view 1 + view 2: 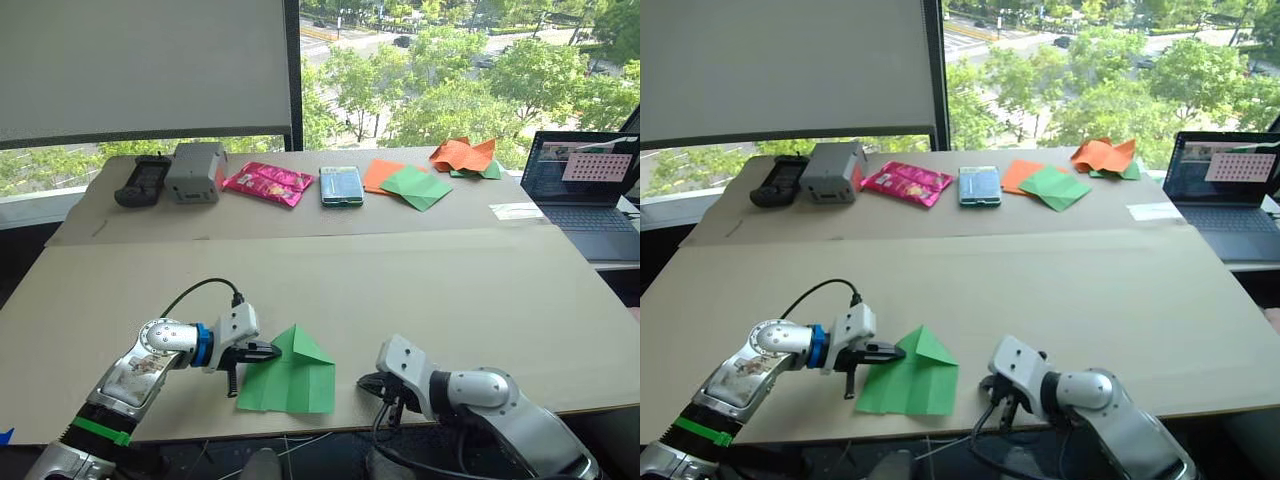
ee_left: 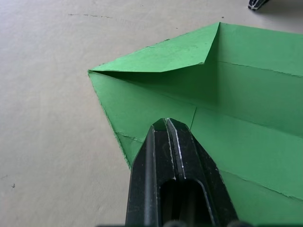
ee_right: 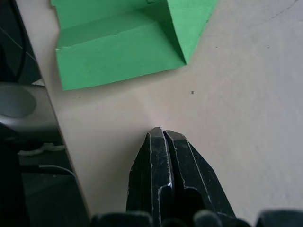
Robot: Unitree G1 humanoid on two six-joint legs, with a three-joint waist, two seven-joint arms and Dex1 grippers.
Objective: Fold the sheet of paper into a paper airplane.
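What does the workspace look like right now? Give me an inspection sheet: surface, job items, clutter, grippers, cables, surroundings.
Surface: tan cardboard-covered table.
Job items: green sheet of paper, partly folded to a point, flat near the front edge.
Clutter: along the far side, black handheld device, grey box, pink packet, teal packet, orange and green sheets, crumpled orange-and-green paper heap.
Grippers: left gripper shut, tip over the paper's left part; right gripper shut, over bare table beside the paper.
Cables: black cable looping at the left wrist.
Surroundings: laptop at right; window with trees.
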